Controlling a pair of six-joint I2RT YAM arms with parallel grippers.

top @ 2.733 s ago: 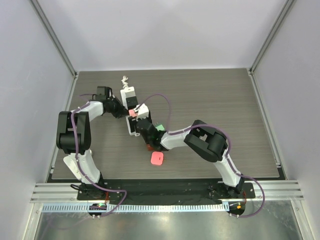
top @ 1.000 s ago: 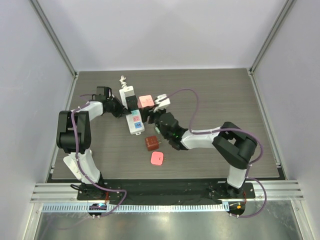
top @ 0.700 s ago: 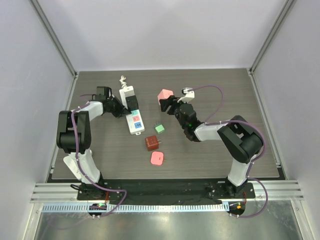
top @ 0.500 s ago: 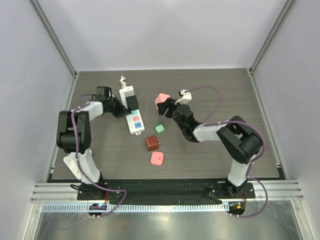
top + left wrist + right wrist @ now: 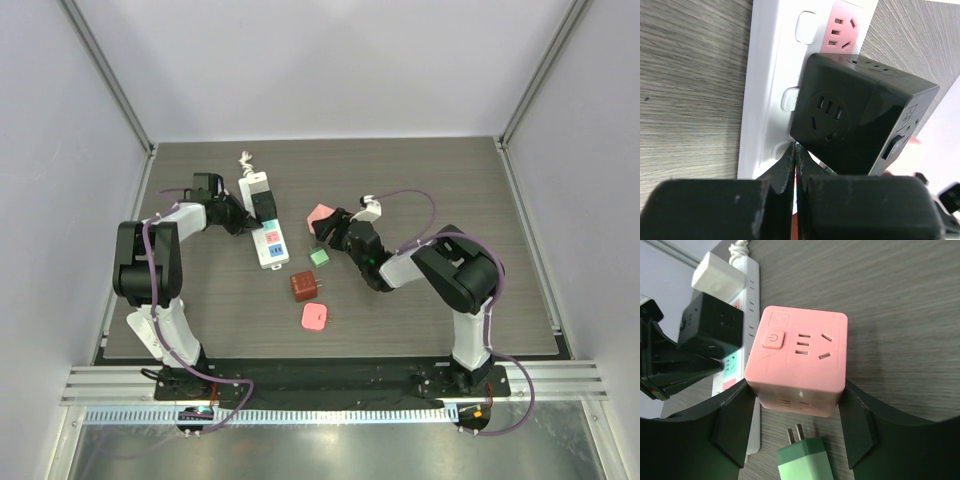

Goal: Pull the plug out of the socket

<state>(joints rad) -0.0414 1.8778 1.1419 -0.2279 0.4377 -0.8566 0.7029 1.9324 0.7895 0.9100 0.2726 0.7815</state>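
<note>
The socket, a white power strip (image 5: 266,240), lies left of centre; it also shows in the left wrist view (image 5: 769,75) and the right wrist view (image 5: 753,290). A black cube plug (image 5: 264,205) (image 5: 845,115) and a white plug (image 5: 256,183) sit in it. My left gripper (image 5: 246,216) (image 5: 796,160) is shut, its tips pressed on the strip beside the black cube. My right gripper (image 5: 330,228) (image 5: 797,395) is shut on a pink cube plug (image 5: 318,216) (image 5: 801,357), held free of the strip just above the table.
A green plug (image 5: 319,257) (image 5: 805,462) lies on its side just below the pink cube. A dark red cube (image 5: 305,287) and a flat pink plug (image 5: 314,317) lie nearer the front. Walls enclose the table.
My right gripper pulled the pink cube off the strip, carried it up and right, then came back left and lower, near the green plug. The left arm has not moved.
</note>
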